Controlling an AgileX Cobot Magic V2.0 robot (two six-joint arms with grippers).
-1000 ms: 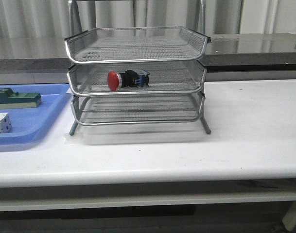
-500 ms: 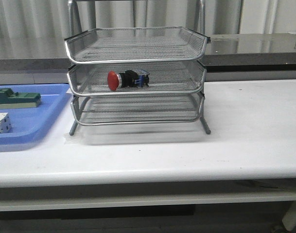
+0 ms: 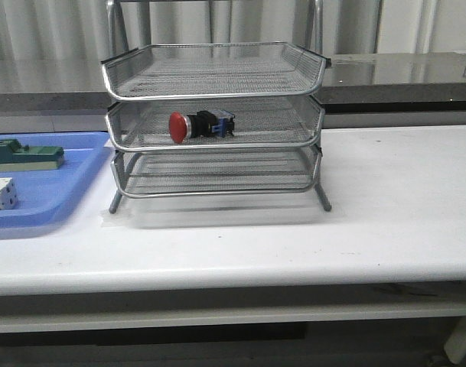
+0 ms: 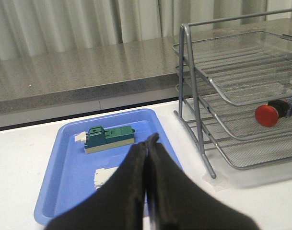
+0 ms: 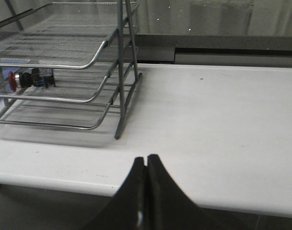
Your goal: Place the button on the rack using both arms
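Black angular grippers point(image 4: 146, 143) point(image 5: 146, 163) (both closed), red-capped button point(image 3: 200, 125) in wire-mesh rack point(image 3: 214, 122).

Your front camera looks level and straight ahead over the near table point(image 3: 386, 229) edge, squarely at the rack point(image 3: 213, 122), moderately close. Your left wrist camera sits high on the left, facing right and far across the blue tray point(image 4: 64, 191) toward the rack's left side point(image 4: 241, 96). Your right wrist camera sits near and right, facing left and far. All three views share the rack and the button point(image 3: 198, 125) point(image 4: 273, 112) point(image 5: 26, 79) in its middle tier
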